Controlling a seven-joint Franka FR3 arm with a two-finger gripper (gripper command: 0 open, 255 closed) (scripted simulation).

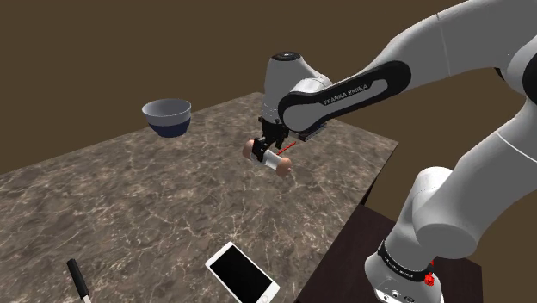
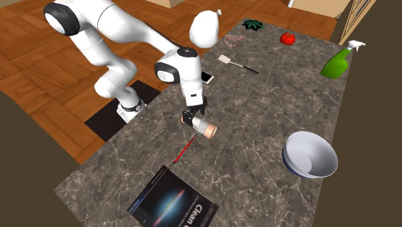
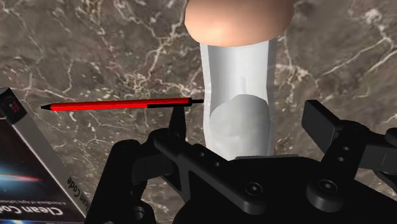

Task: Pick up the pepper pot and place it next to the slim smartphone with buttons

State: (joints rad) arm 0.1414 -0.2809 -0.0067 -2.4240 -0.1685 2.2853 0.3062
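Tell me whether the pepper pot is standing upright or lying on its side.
On its side: the pepper pot has its long body running level with the tabletop, not standing vertical.

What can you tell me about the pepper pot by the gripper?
The pepper pot is a plain pale grey cylinder with a rounded tan cap. It lies on its side on the marbled counter, between the fingers of the open black gripper, a gap showing on each side. The dark end of a red pen reaches its side.
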